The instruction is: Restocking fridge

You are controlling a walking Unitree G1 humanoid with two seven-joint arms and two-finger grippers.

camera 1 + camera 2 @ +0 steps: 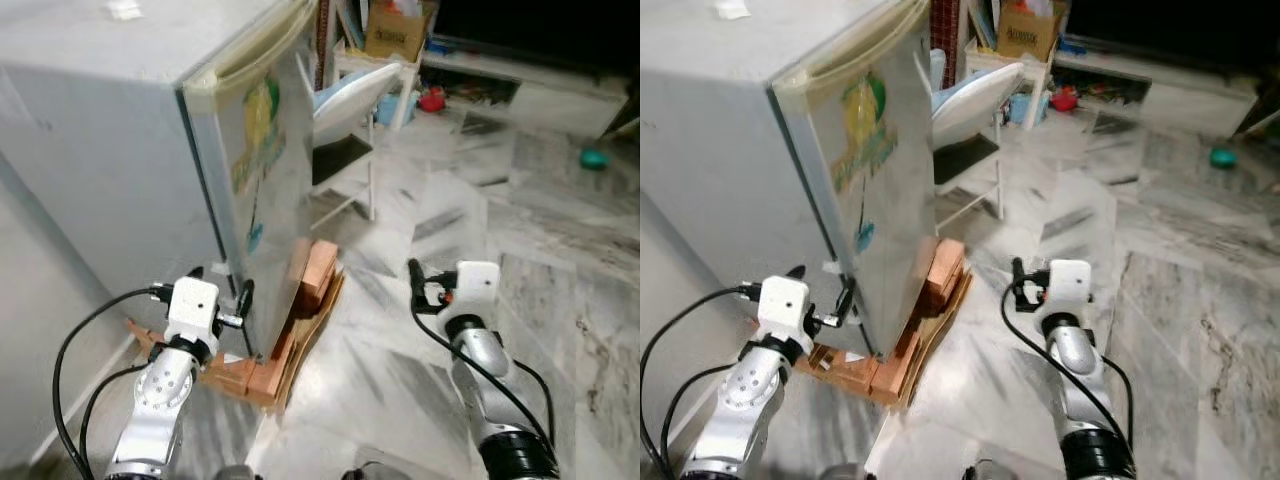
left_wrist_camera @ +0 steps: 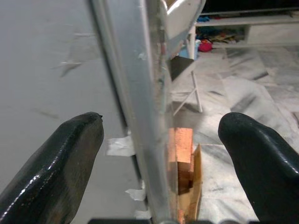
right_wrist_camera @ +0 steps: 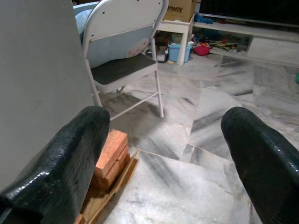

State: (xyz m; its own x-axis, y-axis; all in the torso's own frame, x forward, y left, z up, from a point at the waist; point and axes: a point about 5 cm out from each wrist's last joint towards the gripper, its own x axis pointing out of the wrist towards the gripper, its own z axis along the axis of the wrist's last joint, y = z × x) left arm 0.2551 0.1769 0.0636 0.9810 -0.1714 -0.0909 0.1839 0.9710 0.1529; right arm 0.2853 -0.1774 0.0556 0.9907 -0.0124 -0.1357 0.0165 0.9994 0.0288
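Directly ahead of the robot, slightly to its left, stands the small grey metal fridge [image 1: 150,150], raised off the floor on orange bricks [image 1: 310,285] and flattened brown cardboard [image 1: 300,345]. Its door [image 1: 262,190], bearing yellow-green stickers, is closed and faces toward the robot's right; the door's free edge runs vertically as a pale seam [image 2: 140,107]. That upright edge is what the next move likely turns on. The left gripper [image 2: 161,154] is much the nearer: its black fingers [image 2: 56,158] are spread wide and straddle the edge, one on the fridge's side wall, one on the door face, neither clearly touching. The right gripper [image 3: 163,154], also spread wide and holding nothing, hovers over the grey-veined marble floor [image 1: 520,230], well apart from the door. Beyond the fridge stands a white folding metal chair [image 3: 126,51].
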